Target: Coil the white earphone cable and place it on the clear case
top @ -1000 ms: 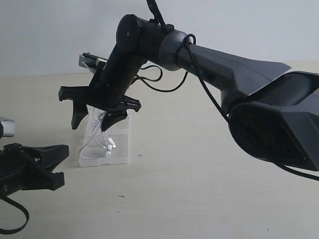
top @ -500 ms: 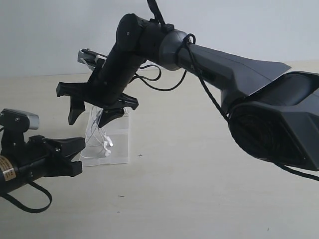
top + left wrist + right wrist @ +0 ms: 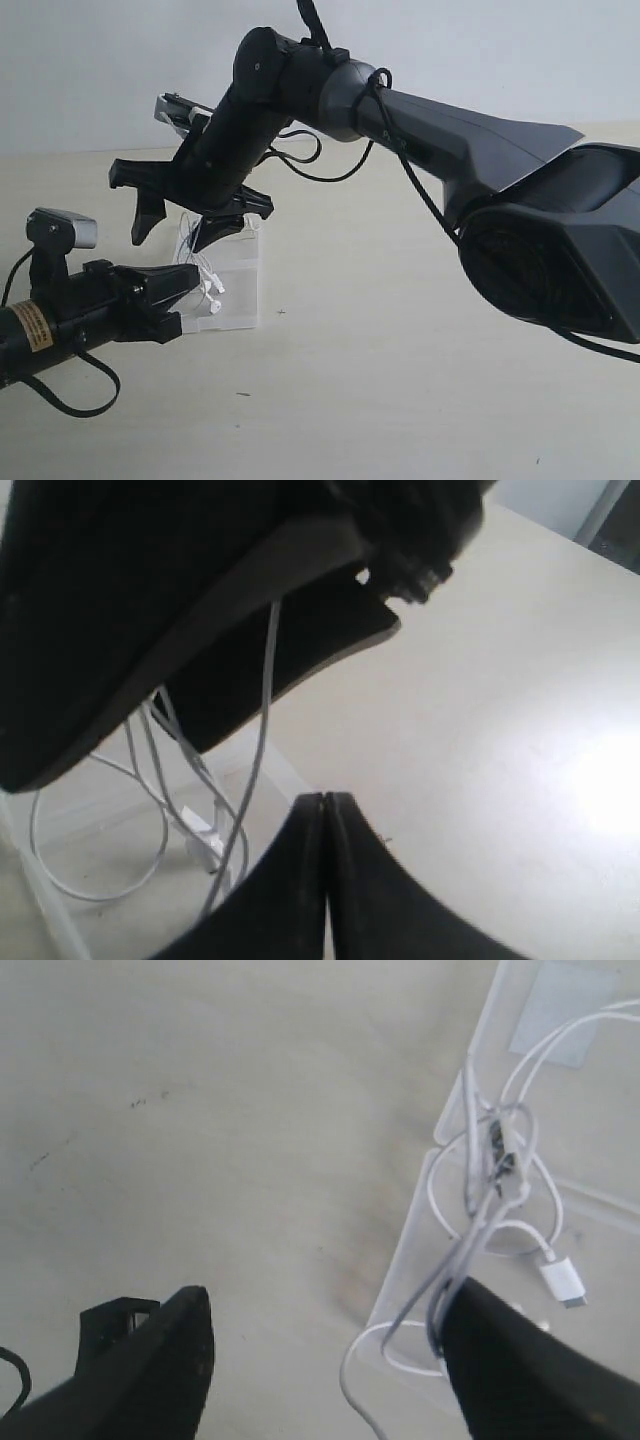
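The left tool [image 3: 186,284] covers a corner of the clear case [image 3: 241,288]; the white earphone cable [image 3: 211,289] disappears behind the right tool [image 3: 172,238].

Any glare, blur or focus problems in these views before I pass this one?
Exterior view: even, soft light; the right arm's housing near the lens looks soft. Left wrist view: strong glare on the table. Right wrist view: the right gripper's fingers are blurred, the white earphone cable is sharp, the clear case is faint.

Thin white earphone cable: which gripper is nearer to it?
Right. The open right gripper hangs over the flat clear plastic case, thin white earphone cable strands running up to one finger. The shut left gripper reaches over the case's near-left corner.
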`<control>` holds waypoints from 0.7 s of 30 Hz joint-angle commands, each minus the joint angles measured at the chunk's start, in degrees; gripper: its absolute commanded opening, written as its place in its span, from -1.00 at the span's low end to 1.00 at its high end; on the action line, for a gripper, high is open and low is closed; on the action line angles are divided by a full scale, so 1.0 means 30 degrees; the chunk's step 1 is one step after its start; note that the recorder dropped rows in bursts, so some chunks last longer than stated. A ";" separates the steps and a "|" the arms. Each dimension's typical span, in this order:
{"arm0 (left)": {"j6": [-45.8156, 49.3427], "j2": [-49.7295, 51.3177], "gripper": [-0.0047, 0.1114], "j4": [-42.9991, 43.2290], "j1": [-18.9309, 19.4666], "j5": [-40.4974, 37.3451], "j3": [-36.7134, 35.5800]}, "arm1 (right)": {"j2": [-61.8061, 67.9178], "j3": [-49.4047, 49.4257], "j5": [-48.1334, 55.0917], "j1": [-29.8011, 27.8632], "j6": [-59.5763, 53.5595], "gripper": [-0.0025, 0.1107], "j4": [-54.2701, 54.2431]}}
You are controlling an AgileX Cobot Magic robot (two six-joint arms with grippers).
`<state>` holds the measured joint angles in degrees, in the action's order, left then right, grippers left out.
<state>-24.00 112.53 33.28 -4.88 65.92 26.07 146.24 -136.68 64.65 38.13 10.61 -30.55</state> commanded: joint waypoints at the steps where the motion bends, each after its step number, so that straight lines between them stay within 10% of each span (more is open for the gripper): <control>1: -0.0174 0.0075 -0.92 0.0027 -0.0035 0.0177 0.0235 | -0.0152 -0.0127 -0.0160 -0.0051 -0.0047 0.16 -0.0454; 21: -0.0635 0.0508 -0.92 -0.1026 -0.0035 -0.2297 0.2173 | -0.0152 -0.0127 0.1381 -0.0051 -0.0173 0.16 0.0960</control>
<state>-25.54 113.92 32.36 -4.88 59.25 32.31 146.24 -136.68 67.10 38.03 10.50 -29.76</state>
